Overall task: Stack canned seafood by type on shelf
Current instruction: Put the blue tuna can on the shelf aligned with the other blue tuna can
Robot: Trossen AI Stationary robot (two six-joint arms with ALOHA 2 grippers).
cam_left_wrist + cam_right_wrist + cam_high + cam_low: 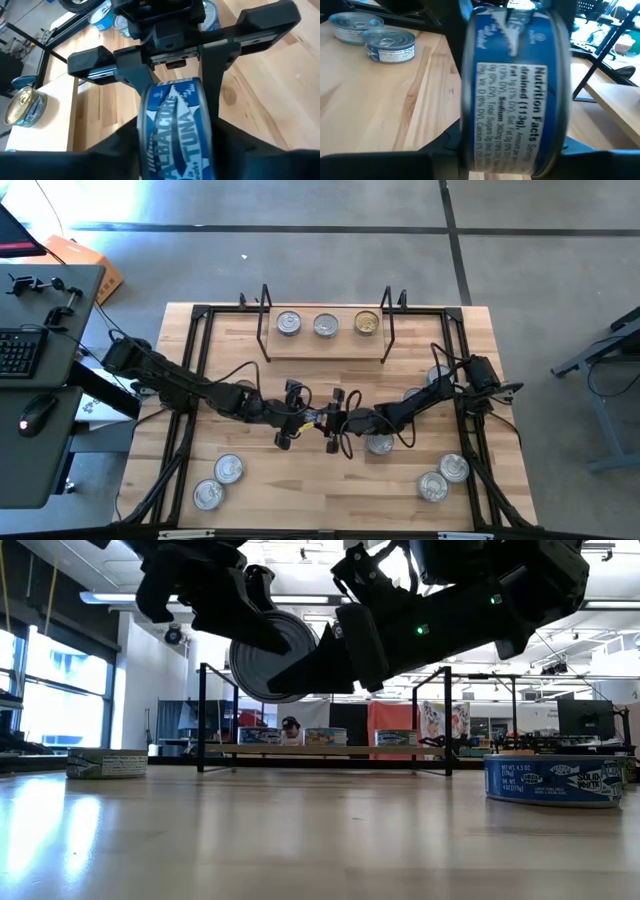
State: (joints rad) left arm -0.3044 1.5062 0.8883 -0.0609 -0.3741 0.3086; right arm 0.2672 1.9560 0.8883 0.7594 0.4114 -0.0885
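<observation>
A blue-labelled tuna can [272, 658] hangs on edge above the middle of the table, between my two grippers. My left gripper [296, 420] reaches it from the table's left and my right gripper [331, 422] from the right; both are shut on it. The left wrist view shows the can [175, 125] with the right gripper's fingers [212, 85] clamped on it. The shelf [325, 350] stands at the far edge, and three cans rest flat on its board, the right one gold-topped [367, 323]. My left gripper pinches the can's two flat ends [143, 150] between its two fingers, on the part of the can nearest its wrist. It comes from the table's left, slanting down. The can stands on edge, lifted clear of the table. My right gripper pinches the same can by its two flat ends [468, 145] from the opposite side. Its fingers come nearly level from the table's right. The label wall [515, 95] faces its wrist camera, and the can hangs clear of the table.
Loose cans lie flat near the front left [228, 468], near the front right [453, 468], under the right arm [380, 443] and by the right arm's base [438, 377]. Black frame rails [195, 380] run along the table's sides. A desk [40, 360] stands left of the table.
</observation>
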